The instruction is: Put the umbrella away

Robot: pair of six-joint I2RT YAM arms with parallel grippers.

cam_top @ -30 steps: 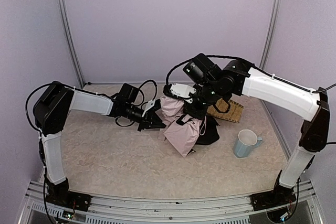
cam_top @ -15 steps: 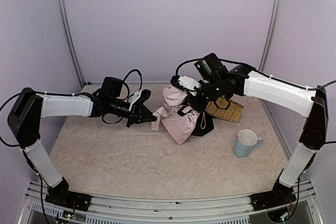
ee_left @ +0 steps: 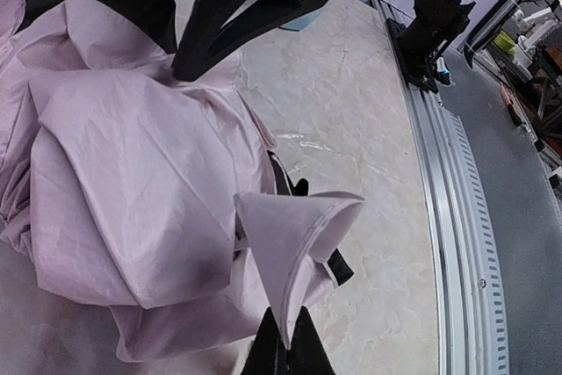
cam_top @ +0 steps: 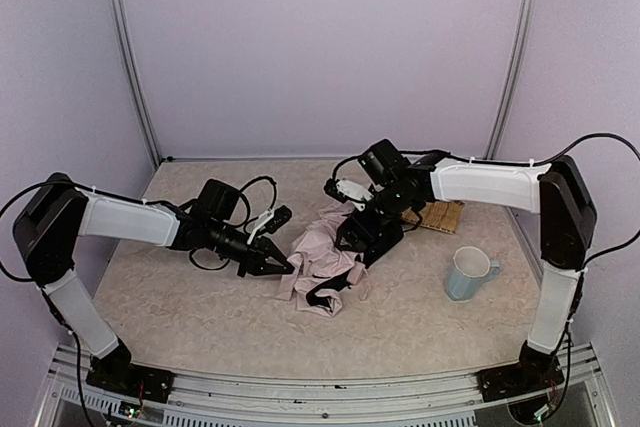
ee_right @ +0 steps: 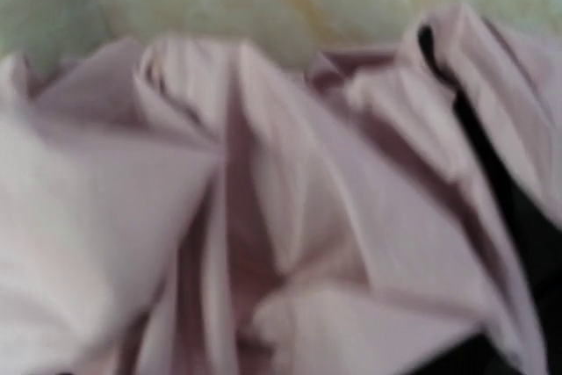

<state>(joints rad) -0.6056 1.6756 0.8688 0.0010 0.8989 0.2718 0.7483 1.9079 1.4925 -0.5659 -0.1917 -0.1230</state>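
Pinching a folded tip of the umbrella [ee_left: 140, 191] cloth: left gripper [ee_left: 283, 350], jaws closed tight on it. Right gripper [cam_top: 365, 239]: black fingers spread apart, tips down at the far side of the same heap, clamping nothing. Umbrella: crumpled pink bundle with black lining showing, lying on the table [cam_top: 200, 317] between the two grippers. Tray [cam_top: 442, 215]: flat, just behind the right gripper. Mug [cam_top: 468, 273]: upright, on the right gripper's outer side, apart from the umbrella.

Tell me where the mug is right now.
Top view: the mug stands upright on the right side, near the woven tray, apart from the umbrella.
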